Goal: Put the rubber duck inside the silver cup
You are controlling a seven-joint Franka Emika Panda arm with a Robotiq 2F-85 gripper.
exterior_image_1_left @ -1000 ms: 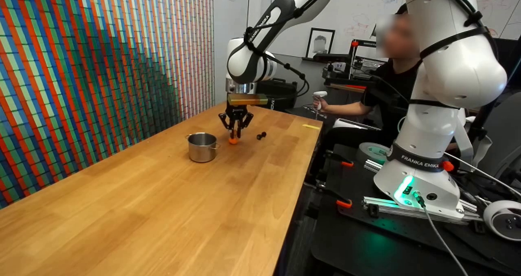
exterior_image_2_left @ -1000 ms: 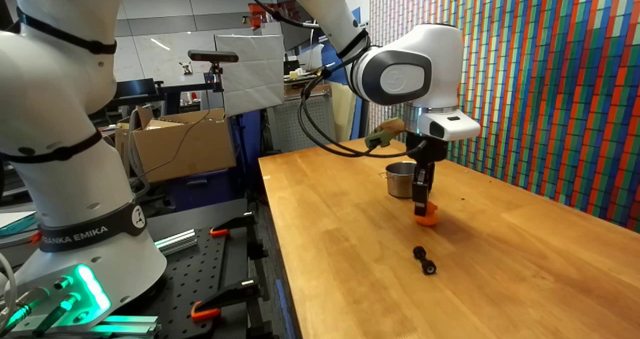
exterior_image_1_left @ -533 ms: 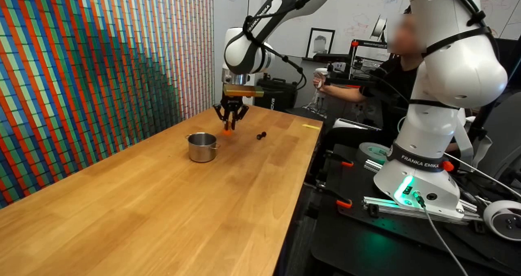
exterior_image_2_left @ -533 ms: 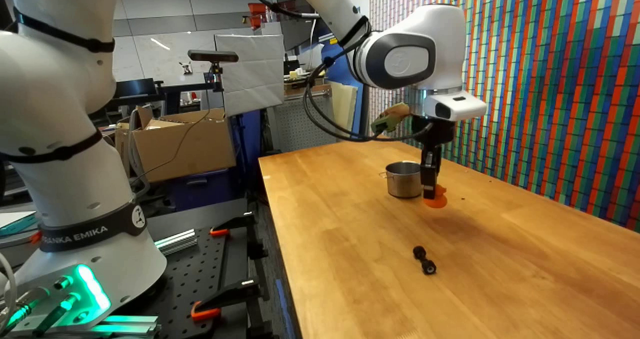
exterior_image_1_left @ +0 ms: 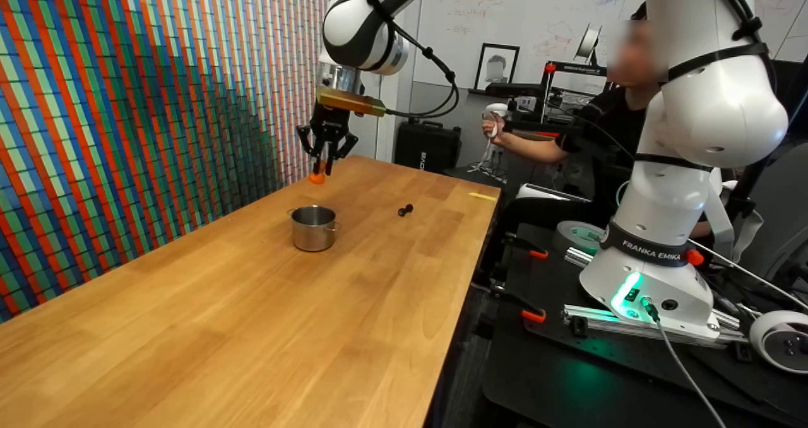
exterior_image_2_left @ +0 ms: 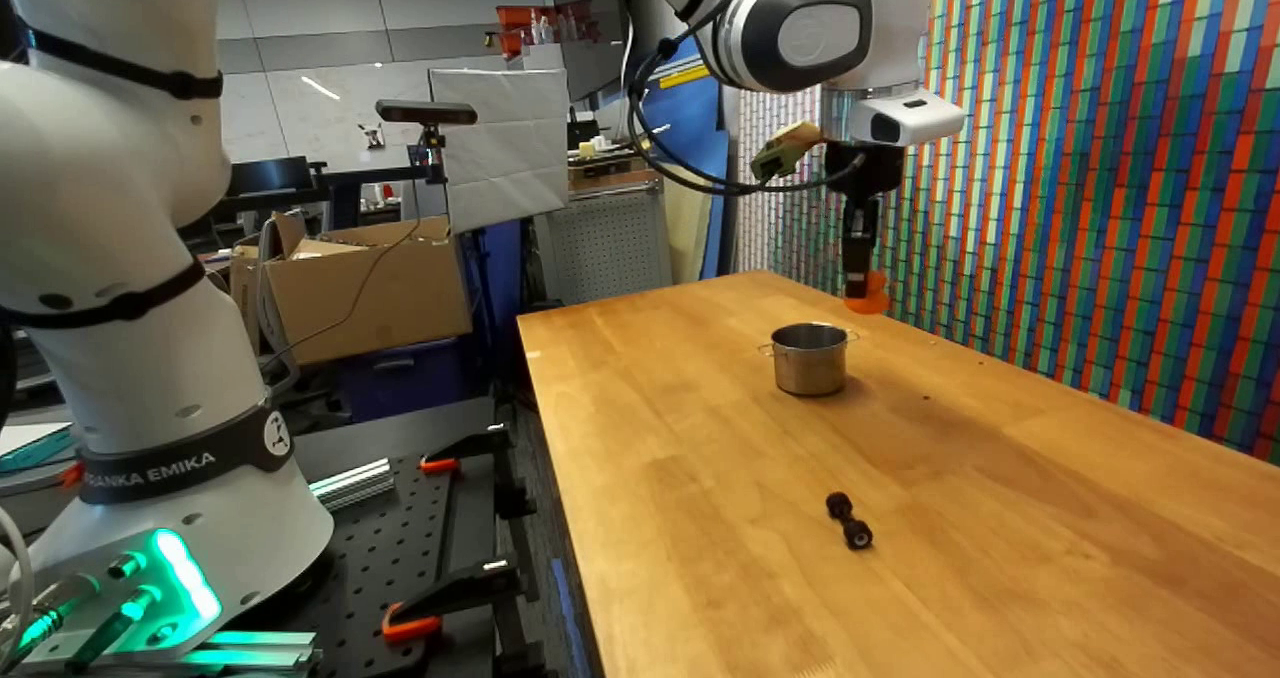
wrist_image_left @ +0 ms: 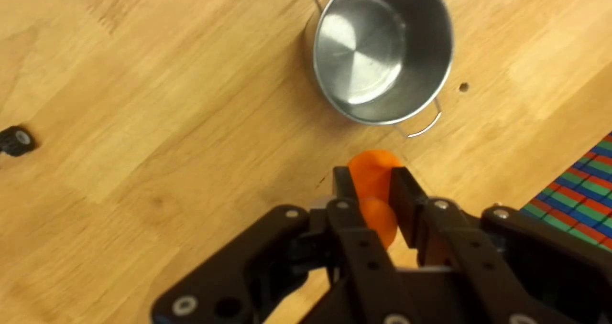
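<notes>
The orange rubber duck (wrist_image_left: pixel 377 219) is pinched between the fingers of my gripper (wrist_image_left: pixel 370 173). The duck also shows below the fingertips in both exterior views (exterior_image_1_left: pixel 317 179) (exterior_image_2_left: pixel 870 296), held in the air above the table. The silver cup (wrist_image_left: pixel 363 51) stands upright on the table, and its inside looks empty in the wrist view. The cup also shows in both exterior views (exterior_image_1_left: pixel 314 229) (exterior_image_2_left: pixel 810 363). The duck is higher than the cup's rim and off to the cup's side, not over its opening. Parts of the duck are hidden by the fingers.
A small black pair of wheels (exterior_image_1_left: pixel 405 211) lies on the wooden table (exterior_image_1_left: pixel 265 327), also seen in the wrist view (wrist_image_left: pixel 16 141). A coloured tiled wall (exterior_image_1_left: pixel 158 112) runs along the table's long edge. The cup has thin wire handles at its sides.
The gripper has lifted the duck from near the table top to well above it and moved towards the tiled wall. The cup and the wheels have not moved.
</notes>
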